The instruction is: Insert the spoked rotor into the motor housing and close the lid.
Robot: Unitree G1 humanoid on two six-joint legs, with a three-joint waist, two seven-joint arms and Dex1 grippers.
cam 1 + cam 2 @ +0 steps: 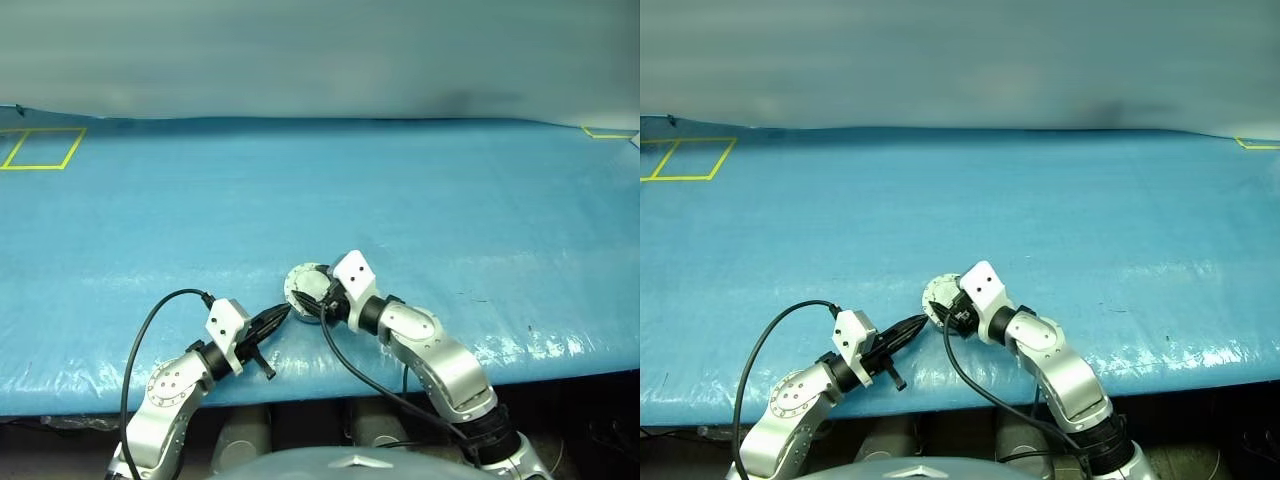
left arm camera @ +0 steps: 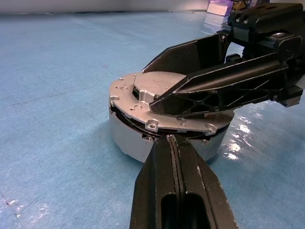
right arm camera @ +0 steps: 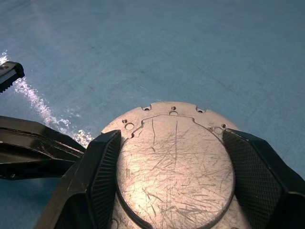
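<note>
Blue table (image 1: 420, 200): lid (image 3: 174, 162) down on motor housing (image 2: 126, 138); right gripper (image 3: 174, 181) straddling lid, fingers apart; left gripper (image 2: 172, 138) closed against housing's seam.

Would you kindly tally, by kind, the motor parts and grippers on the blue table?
Motor housing: 1
Lid, lying down on the housing: 1
Grippers: 2, left gripper and right gripper
Total: 4
</note>
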